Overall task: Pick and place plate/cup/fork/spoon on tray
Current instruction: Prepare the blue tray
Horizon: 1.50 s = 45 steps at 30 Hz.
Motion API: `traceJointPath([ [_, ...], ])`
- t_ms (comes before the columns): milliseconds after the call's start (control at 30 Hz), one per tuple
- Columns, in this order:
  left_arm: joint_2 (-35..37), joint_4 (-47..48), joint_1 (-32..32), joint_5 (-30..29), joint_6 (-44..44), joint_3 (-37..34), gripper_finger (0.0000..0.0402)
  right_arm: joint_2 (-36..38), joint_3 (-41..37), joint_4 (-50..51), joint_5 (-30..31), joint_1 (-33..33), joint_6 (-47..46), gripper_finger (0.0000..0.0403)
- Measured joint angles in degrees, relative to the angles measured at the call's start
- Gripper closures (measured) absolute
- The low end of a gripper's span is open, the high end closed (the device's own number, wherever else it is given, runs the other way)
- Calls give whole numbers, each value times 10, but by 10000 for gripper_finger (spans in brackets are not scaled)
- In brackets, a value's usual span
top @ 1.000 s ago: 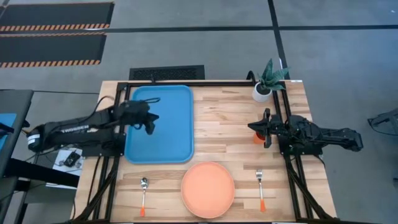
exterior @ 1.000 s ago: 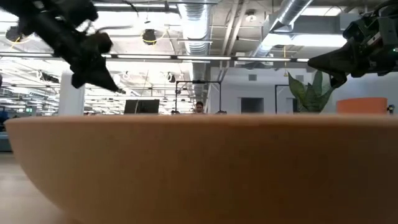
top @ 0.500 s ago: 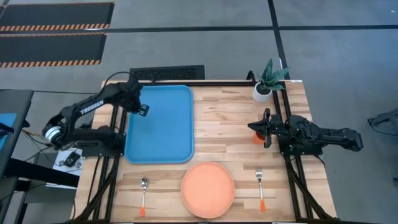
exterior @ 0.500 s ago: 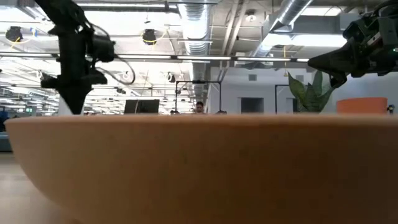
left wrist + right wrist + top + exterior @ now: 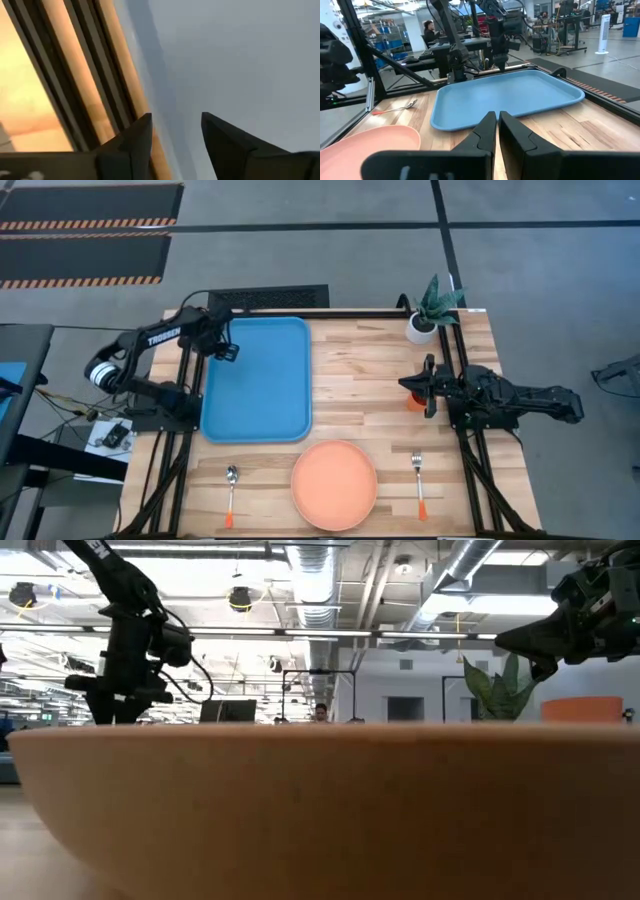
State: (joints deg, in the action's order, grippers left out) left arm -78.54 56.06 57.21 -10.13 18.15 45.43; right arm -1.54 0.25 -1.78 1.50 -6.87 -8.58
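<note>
Left pincer (image 5: 228,352) hangs over the tray's (image 5: 260,395) 10 o'clock corner, fingers (image 5: 131,145) narrowly parted, holding nothing. Right pincer (image 5: 428,387) sits just beside the cup (image 5: 414,399) at the counter's (image 5: 350,380) 3 o'clock side — fingers nearly touching, empty. Tray is empty, at approx. 9 o'clock. Plate (image 5: 334,483) at 6 o'clock — spoon (image 5: 231,490) at 7, fork (image 5: 419,483) at 5.
</note>
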Motion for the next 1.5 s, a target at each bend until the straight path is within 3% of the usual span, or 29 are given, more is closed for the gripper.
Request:
traceJointPath([
  [233,-57,76,-9,-10,9,42,237,0,0,0,0,0,0,356],
  [400,-68,114,-6,24,5,73,237,0,0,0,0,0,0,356],
  [533,-69,119,-6,65,-7,108,237,0,0,0,0,0,0,356],
  [700,-70,75,-18,52,-11,174,238,0,0,0,0,0,0,356],
  [967,-197,194,49,94,-11,262,297,0,0,0,0,0,0,356],
  [1133,-271,207,42,32,-16,306,302,0,0,0,0,0,0,356],
  [1500,-355,257,40,-41,5,346,225,0,0,0,0,0,0,356],
])
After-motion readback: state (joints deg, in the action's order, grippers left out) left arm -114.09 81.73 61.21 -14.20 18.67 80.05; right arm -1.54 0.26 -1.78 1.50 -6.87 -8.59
